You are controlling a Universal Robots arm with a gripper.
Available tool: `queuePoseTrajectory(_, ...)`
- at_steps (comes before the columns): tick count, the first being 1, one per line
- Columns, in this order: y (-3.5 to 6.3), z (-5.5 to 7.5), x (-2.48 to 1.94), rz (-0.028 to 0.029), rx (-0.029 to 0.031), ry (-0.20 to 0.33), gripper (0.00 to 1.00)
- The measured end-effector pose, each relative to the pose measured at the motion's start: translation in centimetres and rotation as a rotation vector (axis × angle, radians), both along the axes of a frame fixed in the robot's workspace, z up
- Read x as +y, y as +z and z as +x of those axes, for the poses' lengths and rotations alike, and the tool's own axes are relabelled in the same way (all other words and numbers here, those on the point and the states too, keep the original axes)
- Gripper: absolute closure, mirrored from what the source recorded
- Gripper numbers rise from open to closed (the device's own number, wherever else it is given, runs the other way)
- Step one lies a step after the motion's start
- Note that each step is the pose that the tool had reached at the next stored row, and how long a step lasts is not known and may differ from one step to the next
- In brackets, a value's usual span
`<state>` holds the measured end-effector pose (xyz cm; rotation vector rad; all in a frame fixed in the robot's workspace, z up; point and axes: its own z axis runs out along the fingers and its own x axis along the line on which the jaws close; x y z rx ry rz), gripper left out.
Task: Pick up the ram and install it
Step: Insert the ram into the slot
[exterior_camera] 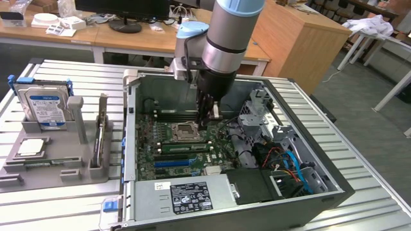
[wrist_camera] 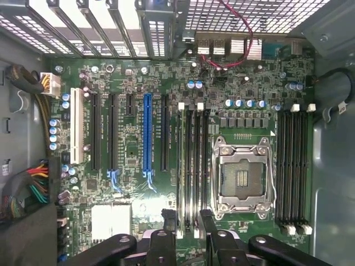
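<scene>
The ram [exterior_camera: 183, 147] is a slim green stick lying along a memory slot just beside the empty CPU socket [exterior_camera: 186, 130] on the motherboard inside the open computer case [exterior_camera: 132, 144]. In the wrist view the ram [wrist_camera: 180, 166] is a pale green strip in the outermost slot of the bank next to the CPU socket [wrist_camera: 242, 177]. My gripper [exterior_camera: 209, 118] hangs inside the case above the board, near the socket. Its dark fingers [wrist_camera: 168, 221] stand apart, and the gripper [wrist_camera: 187, 224] is open over the end of that slot bank with nothing clamped between them.
A grey tray [exterior_camera: 57, 168] outside the case carries a hard drive [exterior_camera: 44, 103], an upright expansion card [exterior_camera: 101, 134] and a chip [exterior_camera: 31, 147]. The power supply [exterior_camera: 186, 197], drive cage [exterior_camera: 263, 113] and loose cables [exterior_camera: 289, 163] crowd the case. More empty memory slots [wrist_camera: 294, 166] lie beyond the socket.
</scene>
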<state>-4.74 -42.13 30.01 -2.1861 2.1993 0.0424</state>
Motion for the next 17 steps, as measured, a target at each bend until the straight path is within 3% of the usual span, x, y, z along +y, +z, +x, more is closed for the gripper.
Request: queuePoseTrajectory(17,0.99,0.00,0.00,0.0000,0.0000,0.000,0.69)
